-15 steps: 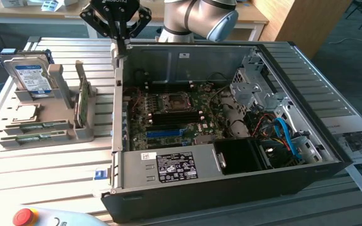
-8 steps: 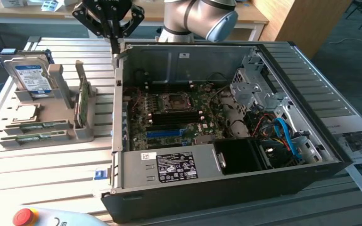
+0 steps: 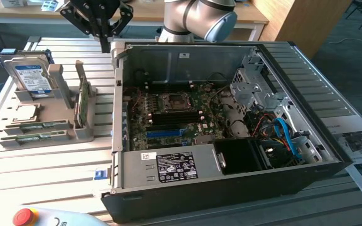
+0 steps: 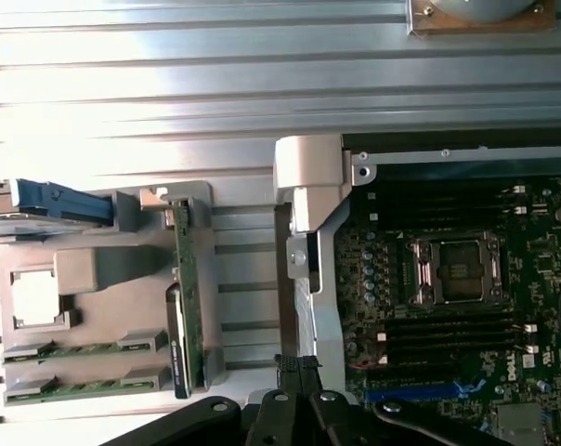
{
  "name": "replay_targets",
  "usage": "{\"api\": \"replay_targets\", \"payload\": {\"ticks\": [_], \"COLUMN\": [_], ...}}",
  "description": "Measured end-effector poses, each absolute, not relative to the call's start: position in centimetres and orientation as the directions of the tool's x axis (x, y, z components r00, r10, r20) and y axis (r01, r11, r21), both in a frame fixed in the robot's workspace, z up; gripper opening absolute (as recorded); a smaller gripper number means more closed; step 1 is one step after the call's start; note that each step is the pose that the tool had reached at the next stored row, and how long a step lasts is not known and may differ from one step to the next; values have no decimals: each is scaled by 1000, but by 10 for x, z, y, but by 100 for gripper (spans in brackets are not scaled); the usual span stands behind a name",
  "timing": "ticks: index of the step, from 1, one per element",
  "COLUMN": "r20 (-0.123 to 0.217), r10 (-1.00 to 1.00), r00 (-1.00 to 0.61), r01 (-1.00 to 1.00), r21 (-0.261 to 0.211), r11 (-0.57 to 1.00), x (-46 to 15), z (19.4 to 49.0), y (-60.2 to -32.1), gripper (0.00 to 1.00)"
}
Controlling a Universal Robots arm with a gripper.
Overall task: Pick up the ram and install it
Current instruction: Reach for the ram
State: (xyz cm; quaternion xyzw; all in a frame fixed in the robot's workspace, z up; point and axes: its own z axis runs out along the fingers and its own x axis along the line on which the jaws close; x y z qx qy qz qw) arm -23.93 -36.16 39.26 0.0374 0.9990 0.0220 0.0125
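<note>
Gripper (image 3: 105,43) empty, fingers pressed together, above the case wall (image 3: 114,89) — ram (image 3: 41,126) lies flat in the holder (image 3: 80,134), well aside and below. Risk: coming down unopened it jabs the stick, or clips the upright card (image 3: 80,101) alongside.

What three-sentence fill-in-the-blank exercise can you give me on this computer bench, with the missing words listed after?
1. The gripper, up by the computer case's rim and holding nothing, is ____.
2. The ram sticks lying flat in the grey holder number ____.
3. The hard drive standing on edge has a label that is white and ____.

Missing words: shut; two; blue.
</note>
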Motion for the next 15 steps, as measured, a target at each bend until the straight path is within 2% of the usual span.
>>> {"api": "replay_targets", "payload": {"ticks": [15], "r20": [-23], "r10": [75], "r00": [-997], "r01": [74], "r21": [45], "r11": [996], "x": [-282], "z": [392], "y": [-356], "gripper": [10]}}
